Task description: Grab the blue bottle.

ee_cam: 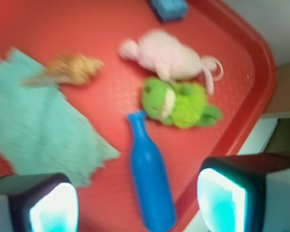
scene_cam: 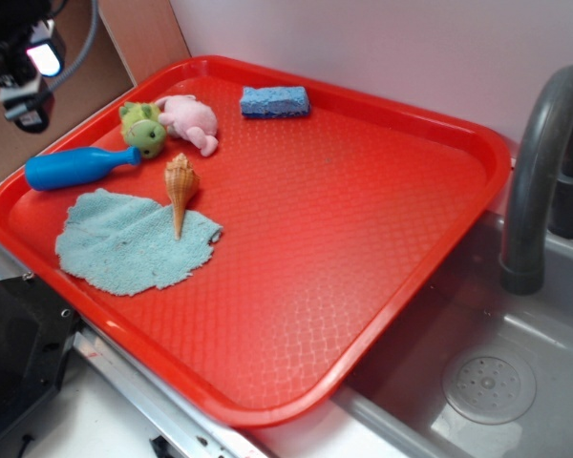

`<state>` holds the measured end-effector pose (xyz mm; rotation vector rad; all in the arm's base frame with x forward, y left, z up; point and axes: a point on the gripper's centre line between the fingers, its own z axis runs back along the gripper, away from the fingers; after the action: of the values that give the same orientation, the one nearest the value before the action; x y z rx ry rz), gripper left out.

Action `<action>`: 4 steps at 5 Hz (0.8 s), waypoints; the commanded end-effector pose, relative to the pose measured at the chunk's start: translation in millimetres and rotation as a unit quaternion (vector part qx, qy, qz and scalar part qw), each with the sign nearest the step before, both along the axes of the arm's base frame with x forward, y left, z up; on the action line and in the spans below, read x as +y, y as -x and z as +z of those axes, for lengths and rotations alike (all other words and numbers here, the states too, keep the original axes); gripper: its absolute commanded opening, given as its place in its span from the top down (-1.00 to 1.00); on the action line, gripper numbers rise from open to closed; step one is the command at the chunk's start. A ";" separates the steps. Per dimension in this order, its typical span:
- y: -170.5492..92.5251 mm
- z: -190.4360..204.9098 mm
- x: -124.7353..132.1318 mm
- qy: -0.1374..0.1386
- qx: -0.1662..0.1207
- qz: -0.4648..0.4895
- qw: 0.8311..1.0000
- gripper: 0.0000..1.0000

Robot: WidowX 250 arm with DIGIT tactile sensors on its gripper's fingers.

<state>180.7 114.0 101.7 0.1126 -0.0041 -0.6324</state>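
Item: blue bottle (ee_cam: 150,186), lying flat between the spread, empty fingers (ee_cam: 221,198) of the gripper (ee_cam: 137,205)

Nearest: fat base at fingertip level, neck pointing away. Glossy, rigid, probably light and slippery; take the wide body crosswise. Beyond the neck: green plush (ee_cam: 176,102), pink plush (ee_cam: 169,55); left, teal cloth (ee_cam: 34,121); blurred seashell (ee_cam: 70,69); farthest, blue sponge (ee_cam: 169,8)

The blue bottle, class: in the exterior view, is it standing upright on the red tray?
No. The blue bottle lies on its side on the red tray, its neck pointing toward the green plush toy.
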 end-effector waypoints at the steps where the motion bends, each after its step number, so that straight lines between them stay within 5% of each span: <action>1: -8.7 -31.1 13.0 -0.045 0.034 -0.014 0.998 -1.00; 2: -3.4 -57.3 8.4 -0.041 0.065 -0.066 0.995 -1.00; 4: 2.2 -94.6 21.5 -0.081 0.128 -0.029 0.988 -0.93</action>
<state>179.0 137.3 9.5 0.1917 0.3011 -0.7403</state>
